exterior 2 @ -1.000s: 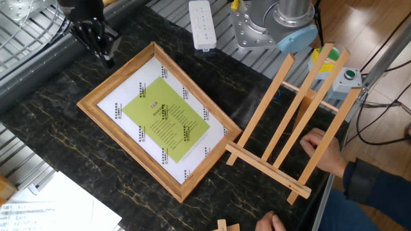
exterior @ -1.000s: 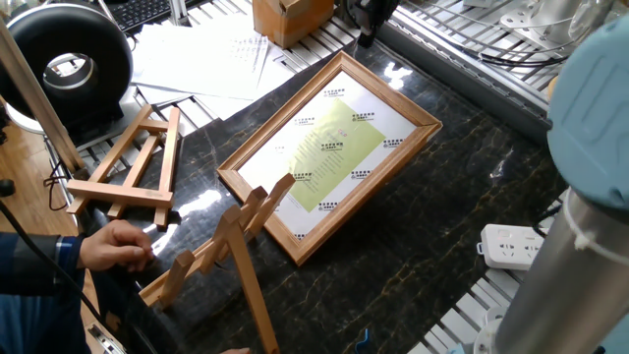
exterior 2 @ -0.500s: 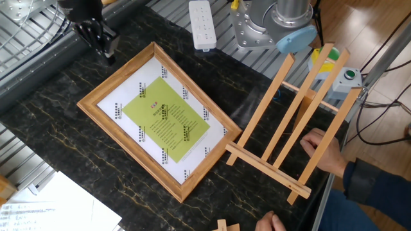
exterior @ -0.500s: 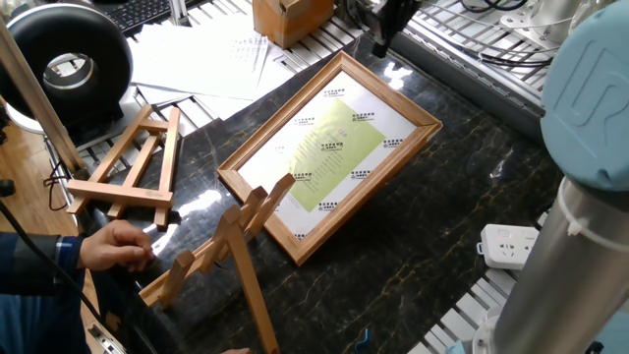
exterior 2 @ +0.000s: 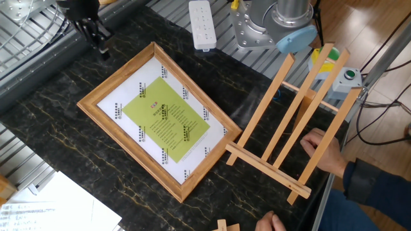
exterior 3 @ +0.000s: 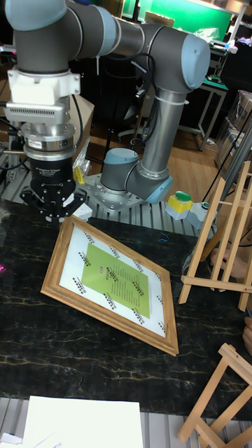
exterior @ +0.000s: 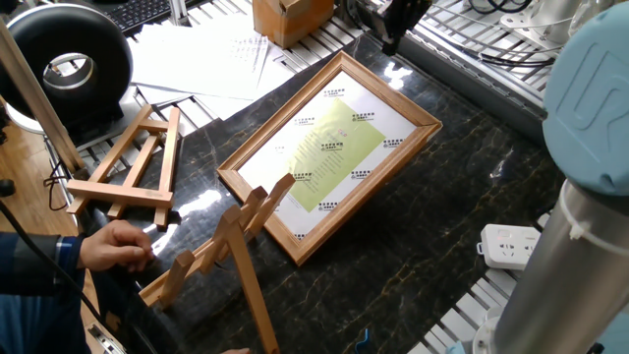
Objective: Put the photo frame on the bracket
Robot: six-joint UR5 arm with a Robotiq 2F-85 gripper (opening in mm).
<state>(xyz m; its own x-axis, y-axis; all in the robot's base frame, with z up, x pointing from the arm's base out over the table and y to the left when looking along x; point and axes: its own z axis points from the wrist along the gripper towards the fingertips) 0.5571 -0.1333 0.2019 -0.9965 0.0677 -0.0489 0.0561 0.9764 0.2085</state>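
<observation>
The robot's hand (exterior 3: 54,210) has edged further off the far corner of the photo frame (exterior 2: 157,119), a small drift across the last second. It hovers above that corner, holding nothing, and its fingers stand together. The photo frame lies flat on the dark marble surface (exterior 2: 96,167), unmoved. The bracket (exterior 2: 302,122) stands right beside it, steadied by a person's hand (exterior 2: 321,149). No grasp looks begun.
</observation>
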